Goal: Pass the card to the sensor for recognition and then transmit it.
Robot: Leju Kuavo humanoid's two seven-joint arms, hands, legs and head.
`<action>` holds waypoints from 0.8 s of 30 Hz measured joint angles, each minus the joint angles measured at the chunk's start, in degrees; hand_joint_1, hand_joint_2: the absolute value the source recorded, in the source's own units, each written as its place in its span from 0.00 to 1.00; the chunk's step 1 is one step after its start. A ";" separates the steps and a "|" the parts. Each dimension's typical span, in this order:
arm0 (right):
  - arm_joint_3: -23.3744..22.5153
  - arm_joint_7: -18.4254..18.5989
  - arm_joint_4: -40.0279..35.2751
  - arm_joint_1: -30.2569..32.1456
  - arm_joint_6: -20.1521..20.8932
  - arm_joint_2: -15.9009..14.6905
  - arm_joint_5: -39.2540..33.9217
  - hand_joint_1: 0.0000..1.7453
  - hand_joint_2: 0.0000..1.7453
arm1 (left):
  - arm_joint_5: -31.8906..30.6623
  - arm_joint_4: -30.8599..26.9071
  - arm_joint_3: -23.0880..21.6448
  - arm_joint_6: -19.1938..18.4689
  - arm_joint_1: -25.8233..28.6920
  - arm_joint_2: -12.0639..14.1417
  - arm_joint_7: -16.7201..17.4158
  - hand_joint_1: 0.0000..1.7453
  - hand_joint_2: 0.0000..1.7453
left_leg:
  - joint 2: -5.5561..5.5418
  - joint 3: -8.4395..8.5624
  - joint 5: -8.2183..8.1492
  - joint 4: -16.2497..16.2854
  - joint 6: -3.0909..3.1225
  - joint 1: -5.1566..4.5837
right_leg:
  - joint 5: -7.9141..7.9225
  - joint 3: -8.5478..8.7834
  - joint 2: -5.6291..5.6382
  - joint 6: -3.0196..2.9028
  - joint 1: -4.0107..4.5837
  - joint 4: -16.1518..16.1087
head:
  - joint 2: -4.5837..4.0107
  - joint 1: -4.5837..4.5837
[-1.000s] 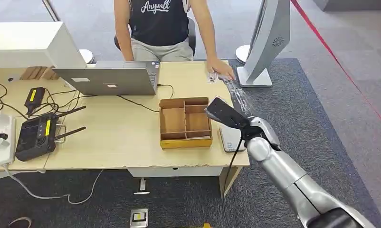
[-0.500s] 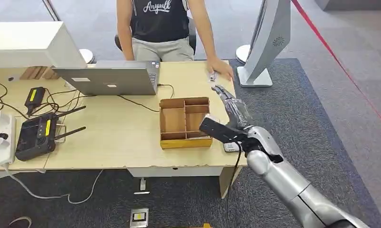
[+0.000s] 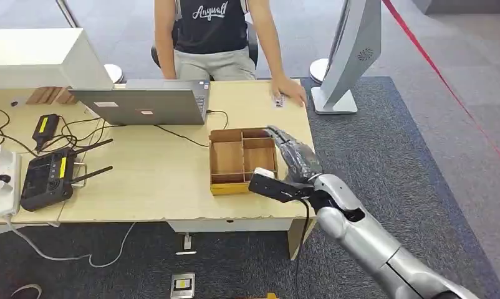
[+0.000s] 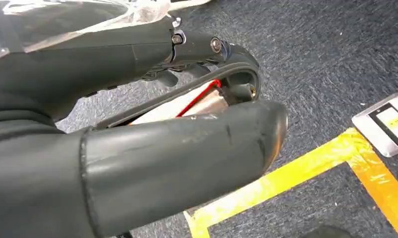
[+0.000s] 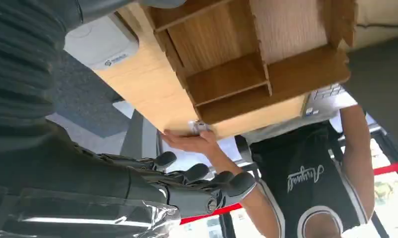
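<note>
Card (image 3: 278, 99) lies at the far right edge of the desk (image 3: 166, 187), upper centre of the head view, under the hand (image 3: 291, 92) of a person (image 3: 213, 31) seated behind it. Right hand (image 3: 294, 159), at centre right, hovers over the right side of the wooden tray (image 3: 242, 161) with fingers stretched out and nothing held. Left hand (image 4: 137, 148) hangs over grey carpet with yellow tape (image 4: 296, 173); whether it grips anything cannot be told. A white sensor (image 5: 100, 44) sits beside the tray.
</note>
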 joint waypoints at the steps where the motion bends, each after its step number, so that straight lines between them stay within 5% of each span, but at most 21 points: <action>1: 0.35 0.13 0.00 0.08 0.62 0.13 0.53 0.00 1.00 | 0.20 0.00 -0.07 -0.04 -0.01 0.00 0.00 0.00 0.00 | 0.00 0.00 0.00 0.00 0.00 0.00 | 0.00 0.00 0.00 0.00 0.00 0.00 | 0.00 -0.02; 16: 5.18 2.40 -0.37 1.75 2.85 2.08 5.07 0.00 1.00 | 0.72 -0.02 -0.72 -0.35 -0.37 0.00 0.66 0.00 0.00 | 0.00 -0.01 0.00 0.00 0.00 0.01 | 0.00 0.00 0.00 0.00 0.01 0.00 | 0.00 0.00; 24: 5.55 5.82 3.33 1.07 -6.56 3.85 13.80 0.00 1.00 | 2.47 -0.17 -1.51 0.44 -0.33 -0.07 1.29 0.00 0.00 | 0.00 -0.01 0.00 -0.01 0.00 0.01 | 0.00 0.00 0.00 0.00 0.01 0.00 | 0.00 -0.02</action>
